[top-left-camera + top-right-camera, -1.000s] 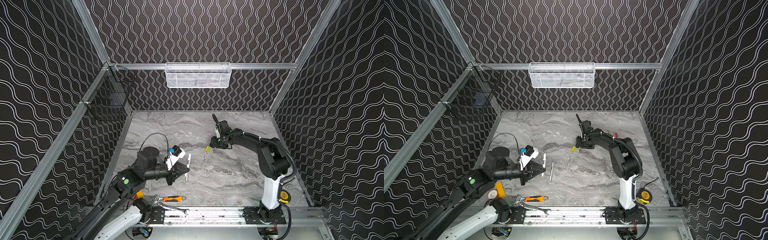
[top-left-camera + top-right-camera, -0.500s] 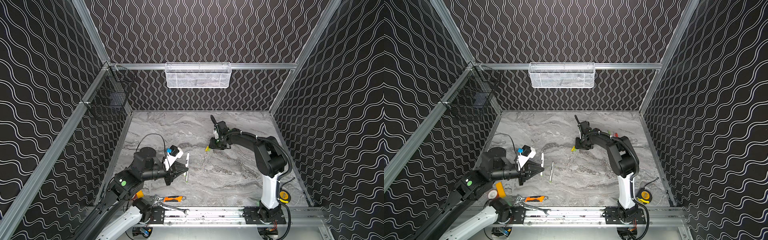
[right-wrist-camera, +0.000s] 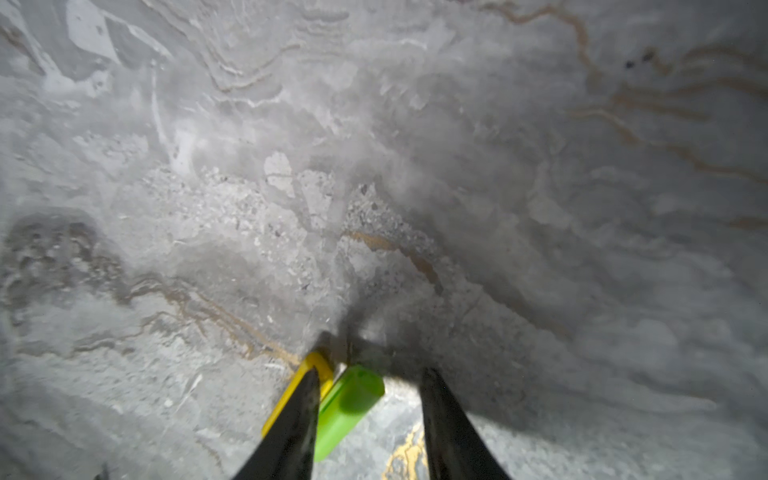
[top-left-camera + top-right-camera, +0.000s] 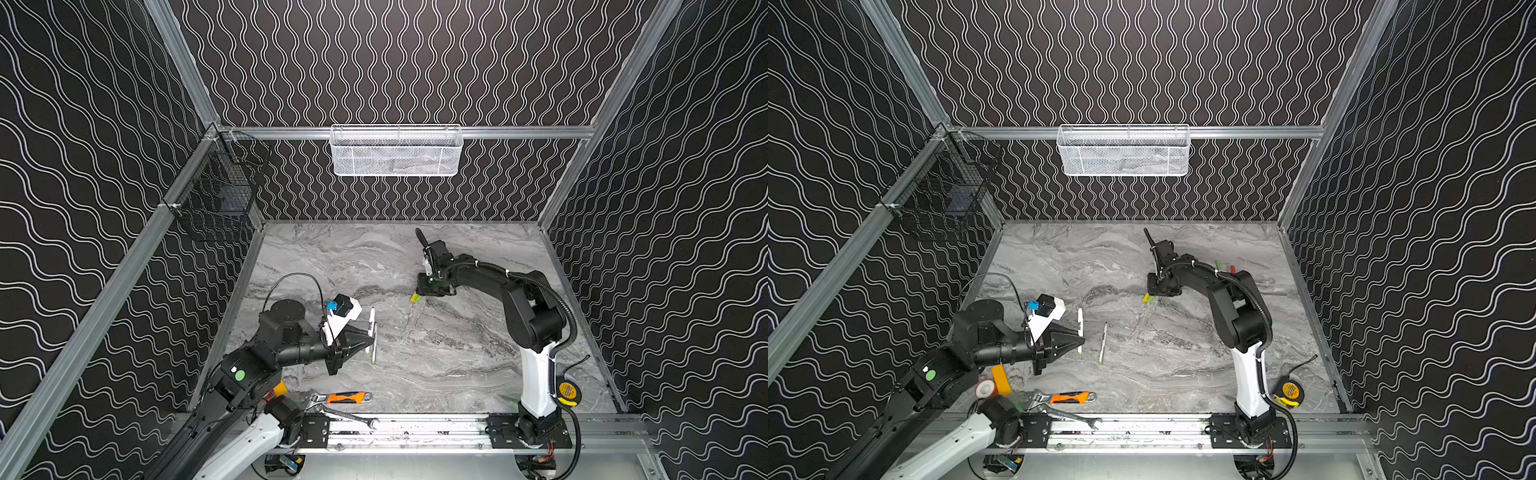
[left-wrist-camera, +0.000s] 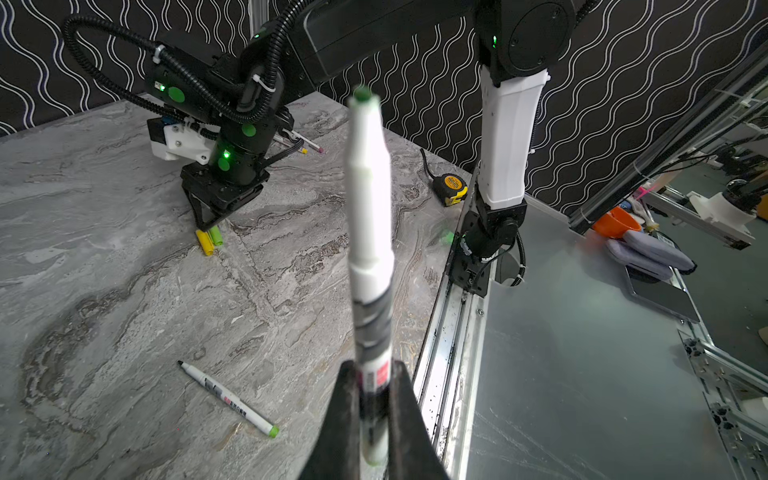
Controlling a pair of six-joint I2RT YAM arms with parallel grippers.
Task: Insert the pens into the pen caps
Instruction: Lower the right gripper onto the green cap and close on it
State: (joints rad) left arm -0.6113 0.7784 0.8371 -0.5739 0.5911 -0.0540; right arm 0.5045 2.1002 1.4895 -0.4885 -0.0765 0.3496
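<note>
1. the left pincer [image 5: 374, 370] is clamped on a white pen [image 5: 369, 208] partway along its barrel. the pen is held clear of the table [image 5: 104, 291], its green nib end sticking out well beyond the fingers.
2. a second pen [image 5: 227, 401] lies flat on the table, below and just beside that pincer's tips.
3. the right pincer [image 3: 370, 374] is down at the table with its fingers apart, gripping nothing.
4. a green cap [image 3: 349, 409] lies between those fingers, against one finger [image 3: 291, 424] and clear of the other.
5. a yellow cap [image 3: 318, 363] lies on the outer side of that same finger, partly hidden by it, alongside the green cap.
6. a tape measure [image 5: 451, 187] sits well away from both pincers.
</note>
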